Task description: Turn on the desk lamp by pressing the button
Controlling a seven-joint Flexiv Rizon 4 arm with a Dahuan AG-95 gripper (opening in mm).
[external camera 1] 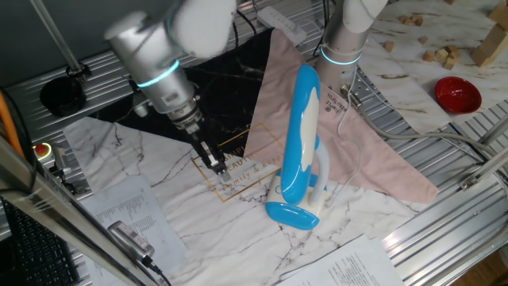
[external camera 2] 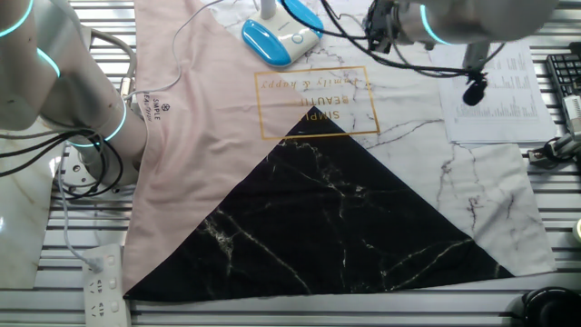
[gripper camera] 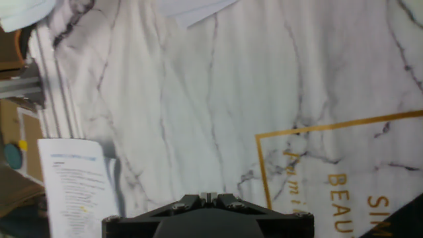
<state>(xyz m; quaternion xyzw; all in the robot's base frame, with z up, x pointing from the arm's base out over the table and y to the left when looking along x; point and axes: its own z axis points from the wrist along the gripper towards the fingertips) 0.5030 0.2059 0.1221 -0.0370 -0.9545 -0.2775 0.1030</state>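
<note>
Desk lamp (external camera 1: 301, 143): upright on the marble-print mat (external camera 1: 198, 214), blue foot (external camera 1: 290, 214) facing the bench edge, within reach.
Gripper (external camera 1: 215, 164): low over the mat left of the lamp, apart from it.
Jaws: closed, empty.

Slatted metal table (external camera 1: 444, 202) under marble-print mat (external camera 1: 198, 214), pink cloth (external camera 1: 373, 159), printed sheets (external camera 1: 127, 214), desk lamp (external camera 1: 298, 147).

The desk lamp (external camera 2: 281, 34) is cropped by the top edge in the other fixed view, its head unseen. The claw (external camera 1: 214, 163) tips look closed; hand view shows them.
</note>
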